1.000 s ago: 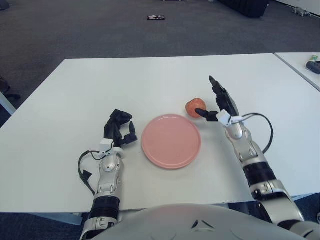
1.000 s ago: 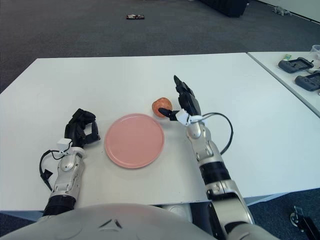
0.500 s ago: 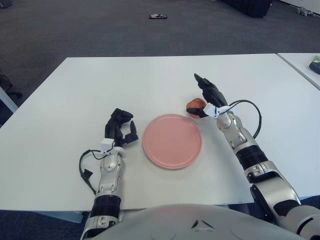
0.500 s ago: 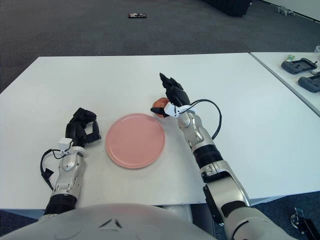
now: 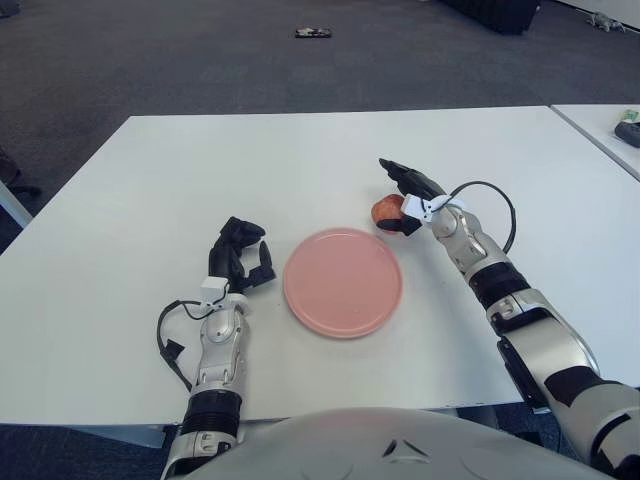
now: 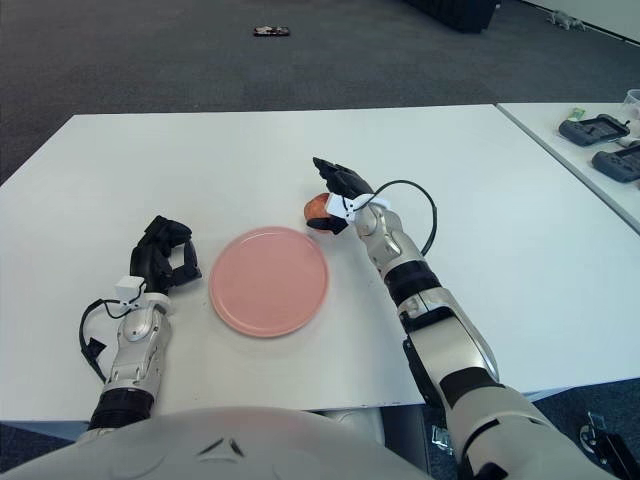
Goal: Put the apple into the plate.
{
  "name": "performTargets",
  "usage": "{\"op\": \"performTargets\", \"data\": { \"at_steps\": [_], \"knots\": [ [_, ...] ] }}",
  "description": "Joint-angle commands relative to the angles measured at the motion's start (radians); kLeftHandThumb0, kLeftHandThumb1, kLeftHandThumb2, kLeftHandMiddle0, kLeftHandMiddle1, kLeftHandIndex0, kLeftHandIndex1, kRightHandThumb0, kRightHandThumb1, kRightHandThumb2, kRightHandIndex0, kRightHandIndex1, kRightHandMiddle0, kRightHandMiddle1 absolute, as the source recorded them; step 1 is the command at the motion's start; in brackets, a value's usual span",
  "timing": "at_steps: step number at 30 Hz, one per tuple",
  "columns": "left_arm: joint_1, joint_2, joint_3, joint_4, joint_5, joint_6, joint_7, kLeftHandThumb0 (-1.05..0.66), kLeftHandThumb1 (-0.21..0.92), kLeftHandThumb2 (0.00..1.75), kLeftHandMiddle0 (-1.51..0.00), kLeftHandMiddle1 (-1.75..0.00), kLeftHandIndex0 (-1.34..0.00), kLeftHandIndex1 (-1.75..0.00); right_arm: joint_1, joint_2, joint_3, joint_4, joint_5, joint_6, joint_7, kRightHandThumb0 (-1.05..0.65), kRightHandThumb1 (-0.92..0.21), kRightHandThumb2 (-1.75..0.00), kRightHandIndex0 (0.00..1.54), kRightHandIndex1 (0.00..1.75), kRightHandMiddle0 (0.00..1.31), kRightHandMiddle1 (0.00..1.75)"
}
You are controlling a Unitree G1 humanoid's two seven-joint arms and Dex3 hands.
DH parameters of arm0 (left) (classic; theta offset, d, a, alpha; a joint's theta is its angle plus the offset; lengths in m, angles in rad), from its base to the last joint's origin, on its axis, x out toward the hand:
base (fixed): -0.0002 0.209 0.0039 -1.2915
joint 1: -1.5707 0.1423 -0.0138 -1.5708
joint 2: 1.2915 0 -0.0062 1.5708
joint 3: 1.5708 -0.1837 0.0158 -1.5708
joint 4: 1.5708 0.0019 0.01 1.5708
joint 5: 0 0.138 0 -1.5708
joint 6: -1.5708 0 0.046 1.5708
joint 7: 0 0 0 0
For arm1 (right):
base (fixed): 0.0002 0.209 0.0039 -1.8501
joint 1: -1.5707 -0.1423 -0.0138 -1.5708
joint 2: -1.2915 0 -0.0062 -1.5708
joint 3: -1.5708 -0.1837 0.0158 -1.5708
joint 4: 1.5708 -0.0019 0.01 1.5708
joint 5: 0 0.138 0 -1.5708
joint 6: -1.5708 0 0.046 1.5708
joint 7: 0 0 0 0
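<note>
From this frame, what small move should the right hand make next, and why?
Probably lower the open hand around the apple before closing the fingers. The right hand is draped over the apple, which sits on the table just beyond the pink plate's far right edge; a firm grasp is not evident. The left hand shows left of the plate, curled.

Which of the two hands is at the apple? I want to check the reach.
The right hand, reached forward with fingers still spread open over the apple just beyond the plate. The left hand shows curled left of the plate, holding nothing.
</note>
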Motion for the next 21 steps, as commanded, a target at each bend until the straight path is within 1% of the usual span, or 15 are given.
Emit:
{"op": "performTargets", "data": {
  "at_steps": [1,3,5,7,10,13,17,18,21],
  "knots": [
    [0.019,-0.001,-0.002,0.026,0.011,0.023,0.014,-0.49,0.29,1.36,-1.12,-1.75,-0.63,-1.75,-0.075,0.019,0.024,0.126,-0.014,0.001,-0.010,-0.73,-0.29,-1.01,0.00,0.00,0.00,0.26],
    [0.018,0.000,-0.001,0.030,0.015,0.020,0.015,-0.49,0.28,1.37,-1.14,-1.75,-0.64,-1.75,-0.119,0.031,0.048,0.225,-0.032,-0.008,-0.025,-0.76,-0.32,-1.00,0.00,0.00,0.00,0.31],
    [0.021,-0.001,-0.001,0.029,0.014,0.016,0.012,-0.50,0.28,1.38,-1.15,-1.75,-0.64,-1.75,-0.145,0.030,0.076,0.280,-0.052,-0.015,-0.029,-0.77,-0.34,-1.00,0.00,0.00,0.00,0.35],
    [0.022,-0.002,-0.001,0.029,0.010,0.013,0.008,-0.50,0.27,1.38,-1.15,-1.75,-0.65,-1.75,-0.164,0.027,0.101,0.316,-0.069,-0.020,-0.028,-0.76,-0.34,-1.00,0.00,0.00,0.00,0.39],
    [0.022,-0.003,0.000,0.030,0.008,0.010,0.007,-0.50,0.27,1.39,-1.15,-1.75,-0.65,-1.75,-0.184,0.029,0.117,0.356,-0.075,-0.022,-0.028,-0.75,-0.33,-1.02,0.00,0.00,0.00,0.42],
    [0.026,-0.007,0.002,0.026,0.003,0.009,0.009,-0.50,0.27,1.39,-1.15,-1.75,-0.65,-1.75,-0.208,0.028,0.141,0.430,-0.087,-0.003,-0.012,-0.73,-0.31,-1.05,0.00,0.00,0.00,0.47],
    [0.028,-0.009,0.006,0.021,-0.001,0.011,0.009,-0.50,0.26,1.40,-1.16,-1.75,-0.66,-1.75,-0.226,0.035,0.158,0.466,-0.095,0.016,-0.001,-0.71,-0.31,-1.07,0.01,0.01,0.00,0.55],
    [0.028,-0.009,0.007,0.020,-0.003,0.014,0.008,-0.50,0.26,1.40,-1.16,-1.75,-0.66,-1.75,-0.229,0.035,0.162,0.471,-0.096,0.019,0.000,-0.70,-0.30,-1.08,0.01,0.07,0.00,0.59],
    [0.028,-0.008,0.009,0.018,-0.002,0.020,0.009,-0.50,0.26,1.40,-1.15,-1.75,-0.66,-1.75,-0.238,0.037,0.173,0.484,-0.098,0.036,0.016,-0.67,-0.29,-1.09,0.00,0.18,0.00,0.67]
  ]
}}
